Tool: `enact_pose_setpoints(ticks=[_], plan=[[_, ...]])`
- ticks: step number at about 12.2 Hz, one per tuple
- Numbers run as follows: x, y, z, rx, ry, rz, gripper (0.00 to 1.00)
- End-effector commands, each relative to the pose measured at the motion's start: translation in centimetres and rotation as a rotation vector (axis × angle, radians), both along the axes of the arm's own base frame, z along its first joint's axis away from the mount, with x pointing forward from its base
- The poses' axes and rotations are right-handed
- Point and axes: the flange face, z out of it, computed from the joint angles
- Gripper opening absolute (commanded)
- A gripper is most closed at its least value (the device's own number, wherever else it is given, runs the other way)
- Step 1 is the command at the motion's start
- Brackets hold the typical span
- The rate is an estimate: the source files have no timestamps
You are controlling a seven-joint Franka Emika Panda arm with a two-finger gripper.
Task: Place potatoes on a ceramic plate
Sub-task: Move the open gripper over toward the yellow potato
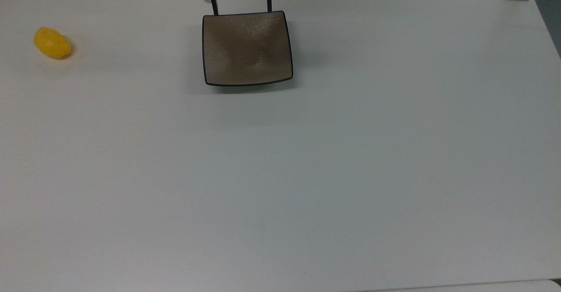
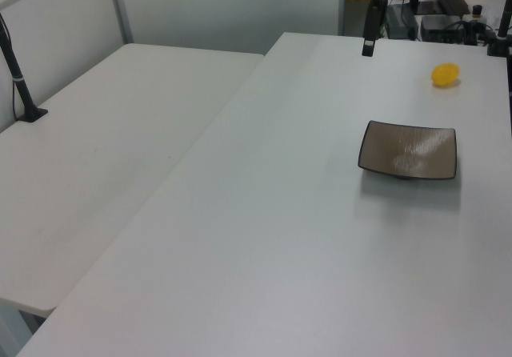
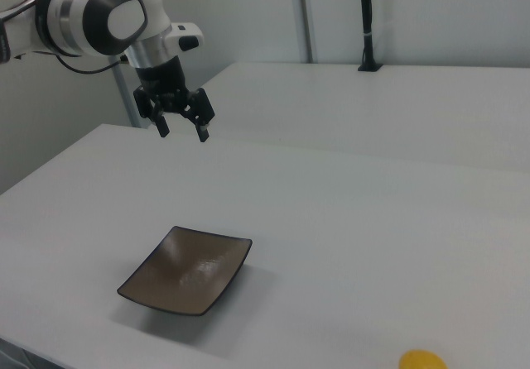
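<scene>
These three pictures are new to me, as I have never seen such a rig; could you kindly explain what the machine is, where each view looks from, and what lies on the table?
The machine is a robot arm, white with dark joints, ending in a two-finger gripper. Its fingers stand apart and hold nothing; it hangs in the air above the table.

The top view looks down on the white table. The left view and right view look across it from opposite sides.

Two things lie on the table. A square brown plate sits just below the gripper in the top view, and it is empty. A small yellow potato lies far toward the top view's left, well apart from the plate.

A second white table adjoins the first.
</scene>
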Motion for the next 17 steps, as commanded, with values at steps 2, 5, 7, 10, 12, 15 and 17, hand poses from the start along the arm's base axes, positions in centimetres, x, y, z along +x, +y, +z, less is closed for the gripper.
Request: enact_pose_setpoints(ticks=[2,5,7,10,12,15,17], plan=[[-0.1,-0.7,0.6,0.014,-0.023,-0.007,1.00],[-0.1,-0.7,0.6,0.014,-0.023,-0.007,1.00],[-0.4,-0.8,0.9,0.014,-0.019,-0.005,1.00],[-0.6,-1.2,1.2,0.013,-0.022,0.008,1.00],[-0.6,-1.3,0.7,0.004,-0.013,0.085,1.00],[-0.4,-3.4,0.3,-0.027,-0.009,0.309,1.00],[-0.4,-5.3,-0.1,-0.048,-0.004,0.498,1.00]])
